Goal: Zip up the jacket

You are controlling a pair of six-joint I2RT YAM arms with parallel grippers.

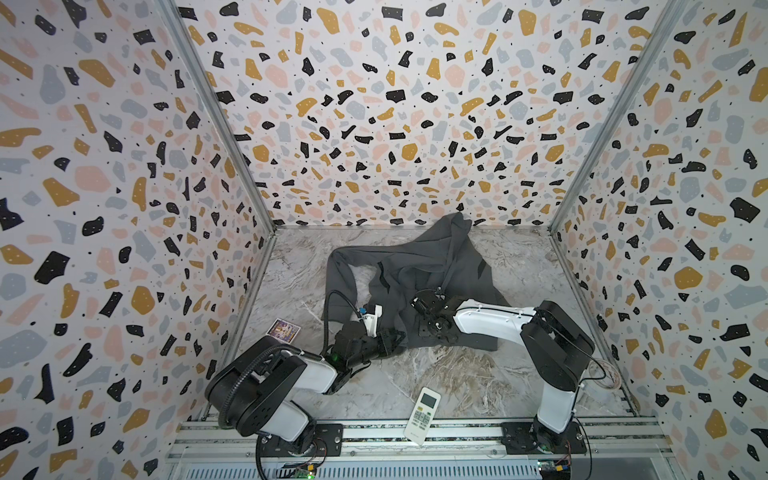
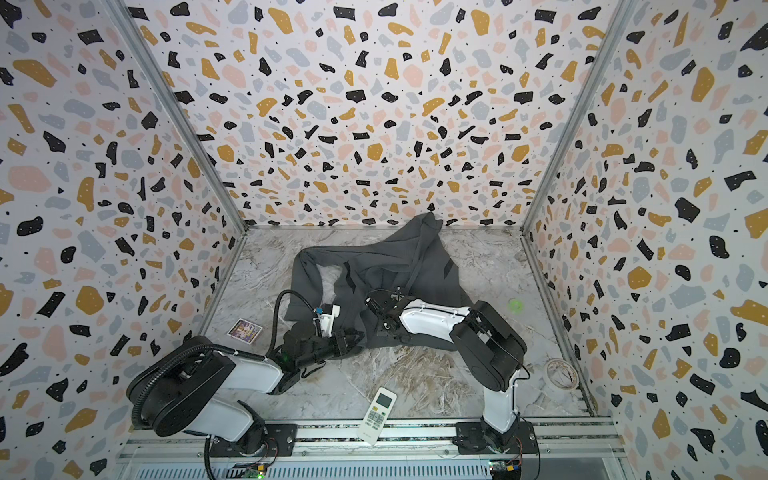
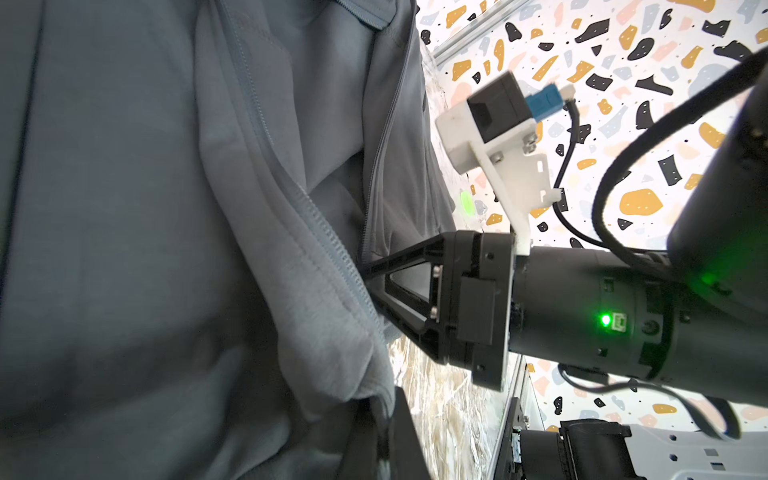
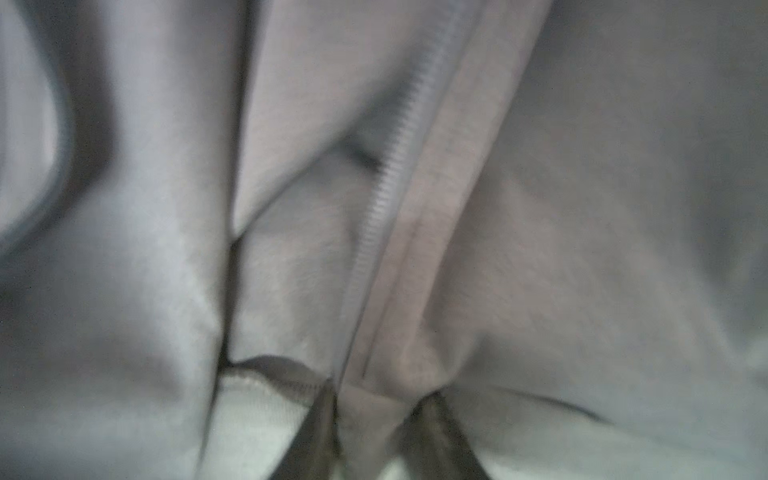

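Observation:
The dark grey jacket lies crumpled on the marble table, one sleeve looping left. My left gripper is shut on its near hem, with fabric pinched between the fingers. My right gripper points down into the middle of the jacket. Its jaws are closing on a fold beside the zip teeth. In the left wrist view two zip rows run apart, unjoined. The slider is hidden.
A white remote control lies at the front rail. A small printed card sits left of the jacket. A green disc and a coil of wire lie at the right. Patterned walls close in three sides.

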